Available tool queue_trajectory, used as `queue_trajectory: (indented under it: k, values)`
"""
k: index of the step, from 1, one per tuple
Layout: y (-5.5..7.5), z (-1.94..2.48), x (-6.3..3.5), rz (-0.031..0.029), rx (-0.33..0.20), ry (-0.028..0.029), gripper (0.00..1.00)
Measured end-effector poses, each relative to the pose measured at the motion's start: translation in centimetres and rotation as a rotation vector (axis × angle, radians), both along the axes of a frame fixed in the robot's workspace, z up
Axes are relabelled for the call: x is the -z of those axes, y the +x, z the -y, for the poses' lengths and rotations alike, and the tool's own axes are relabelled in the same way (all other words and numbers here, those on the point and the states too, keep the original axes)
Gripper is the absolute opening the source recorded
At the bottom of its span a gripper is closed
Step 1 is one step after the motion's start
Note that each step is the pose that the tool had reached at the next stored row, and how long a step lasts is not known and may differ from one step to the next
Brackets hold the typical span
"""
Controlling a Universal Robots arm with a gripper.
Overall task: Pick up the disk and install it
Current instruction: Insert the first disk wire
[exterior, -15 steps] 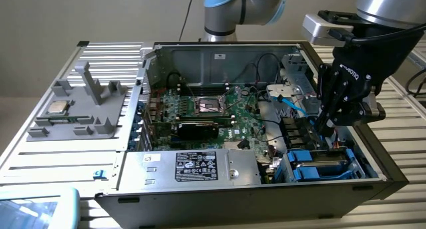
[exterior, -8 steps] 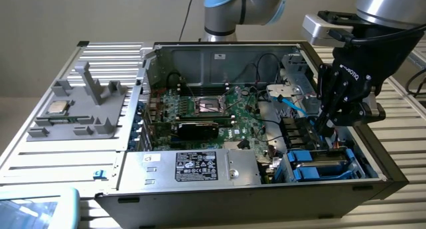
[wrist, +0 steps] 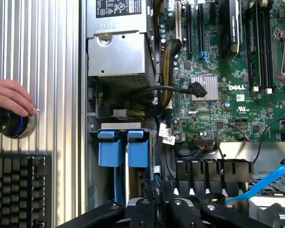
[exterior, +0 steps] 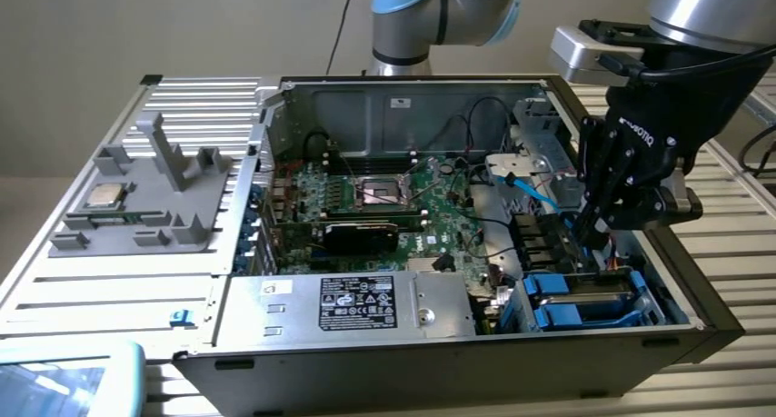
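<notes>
Disk: one, seated under two blue tabs.

We saw the disk seated in the computer case, at the exterior view's right of the power supply, with the motherboard behind both.

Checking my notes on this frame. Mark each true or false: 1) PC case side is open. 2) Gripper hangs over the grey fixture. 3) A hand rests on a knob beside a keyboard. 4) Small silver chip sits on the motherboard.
1) True: the case is open, motherboard exposed.
2) False: the gripper hangs over the blue drive bay.
3) True: hand, knob, keyboard.
4) False: the chip lies on the grey fixture.
</notes>
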State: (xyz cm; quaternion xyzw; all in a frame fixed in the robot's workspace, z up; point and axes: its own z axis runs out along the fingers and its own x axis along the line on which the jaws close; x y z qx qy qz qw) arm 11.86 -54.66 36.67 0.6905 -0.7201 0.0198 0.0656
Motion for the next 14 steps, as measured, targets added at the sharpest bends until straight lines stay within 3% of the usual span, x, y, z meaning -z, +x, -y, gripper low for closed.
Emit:
queue_trajectory:
  k: [9,12,14]
  values:
    - [0.0,0.06,0.0,0.0,0.001,0.0006,0.16]
    - [-0.01,0.36,0.0,0.0,0.003,0.0101,0.16]
    - [0.0,0.66,0.0,0.0,0.003,0.0247,0.16]
